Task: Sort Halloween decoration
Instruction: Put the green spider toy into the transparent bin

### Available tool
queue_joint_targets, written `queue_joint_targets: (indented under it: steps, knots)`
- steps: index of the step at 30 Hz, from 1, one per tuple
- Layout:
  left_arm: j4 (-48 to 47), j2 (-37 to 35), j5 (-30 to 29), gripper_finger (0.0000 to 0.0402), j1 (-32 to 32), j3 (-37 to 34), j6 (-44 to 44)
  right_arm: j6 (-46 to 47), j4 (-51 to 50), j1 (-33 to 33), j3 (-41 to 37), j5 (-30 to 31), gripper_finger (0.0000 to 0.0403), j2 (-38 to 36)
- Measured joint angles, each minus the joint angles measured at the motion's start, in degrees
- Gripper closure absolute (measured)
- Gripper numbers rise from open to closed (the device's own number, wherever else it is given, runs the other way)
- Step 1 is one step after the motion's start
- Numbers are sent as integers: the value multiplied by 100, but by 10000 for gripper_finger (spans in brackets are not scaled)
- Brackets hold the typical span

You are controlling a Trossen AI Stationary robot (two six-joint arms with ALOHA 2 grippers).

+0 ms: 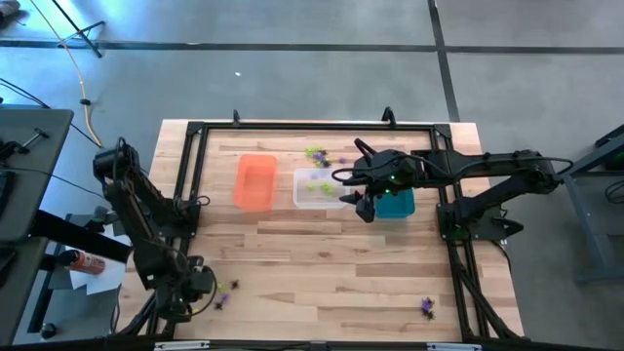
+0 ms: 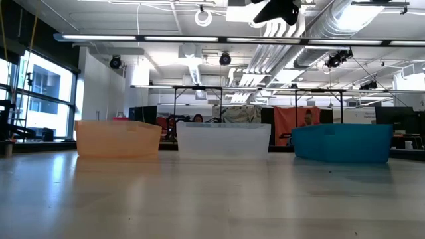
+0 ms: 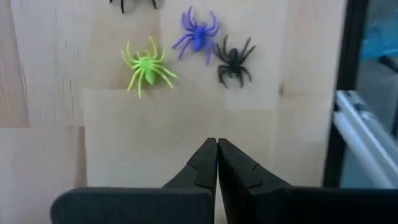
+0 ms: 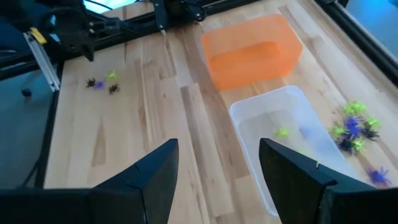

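While legs sprawl flat, green spider (image 3: 148, 67) heads clawward.

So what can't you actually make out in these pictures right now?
- Teal bin: its contents; the right end effector covers it in the high view, and its wall blocks the low view.
- Spider by the table's near right corner: too small to count its legs in the high view.
- Black spider: cut off by the edge of the left wrist view.
- Spider pile beyond the clear bin: count unclear, overlapping, in the right wrist view.
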Motion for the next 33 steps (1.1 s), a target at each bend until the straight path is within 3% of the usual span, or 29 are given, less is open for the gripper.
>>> queue_joint_targets:
  steps: [8, 21, 33]
  knots:
    - [15, -107, -64, 375, 141, -30, -30, -47, -80, 0, 0, 133, 183, 0]
    - [-59, 233, -476, 221, 625, -143, 684, -27, -139, 0, 0, 132, 183, 0]
    - [172, 518, -579, 225, 660, -335, 849, -30, -162, 0, 0, 431, 183, 0]
